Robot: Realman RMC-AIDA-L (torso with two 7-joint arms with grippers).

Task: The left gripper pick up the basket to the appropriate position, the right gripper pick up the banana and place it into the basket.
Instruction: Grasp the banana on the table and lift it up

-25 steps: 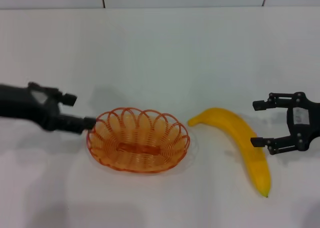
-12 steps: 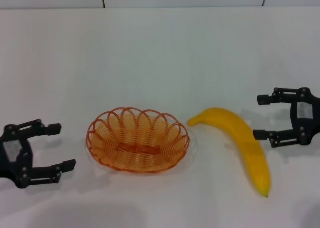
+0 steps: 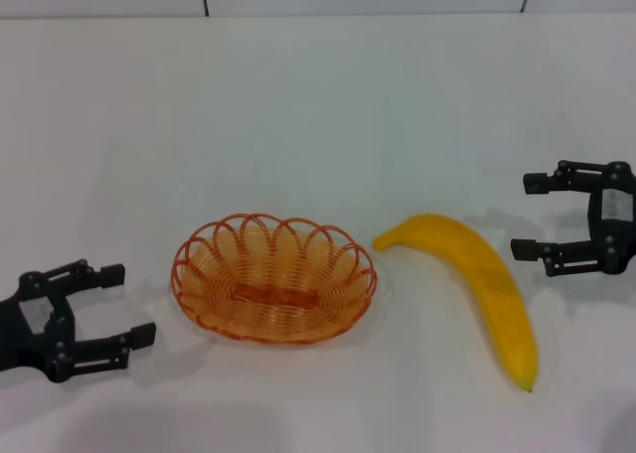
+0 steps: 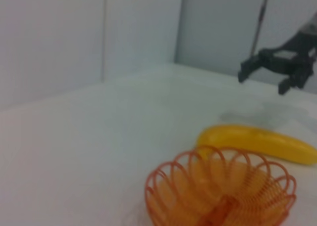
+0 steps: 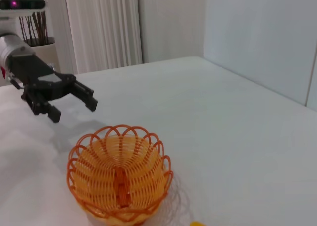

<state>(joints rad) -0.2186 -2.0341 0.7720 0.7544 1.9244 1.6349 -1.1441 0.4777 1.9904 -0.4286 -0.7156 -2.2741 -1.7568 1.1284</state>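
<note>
Left claw [image 3: 119,304] backed off the basket [image 3: 274,290] (empty); banana [image 3: 477,289] untouched — right claw [image 3: 537,217] agape.

head view: looks forward and down from above onto the table [image 3: 318,105].
left wrist view: low, facing across the basket [image 4: 220,196] toward the right gripper [image 4: 277,72].
right wrist view: low, facing the left gripper [image 5: 64,103].
shared: basket [image 5: 119,179].

Open bench [image 3: 318,105] lies between my left hand [image 3: 117,304] and the orange wire basket [image 3: 274,290], nothing in that gap. My right hand [image 3: 531,215] has bare bench up to the banana [image 3: 487,284] just beside it. Banana and basket sit close, leaving only a narrow lane.
</note>
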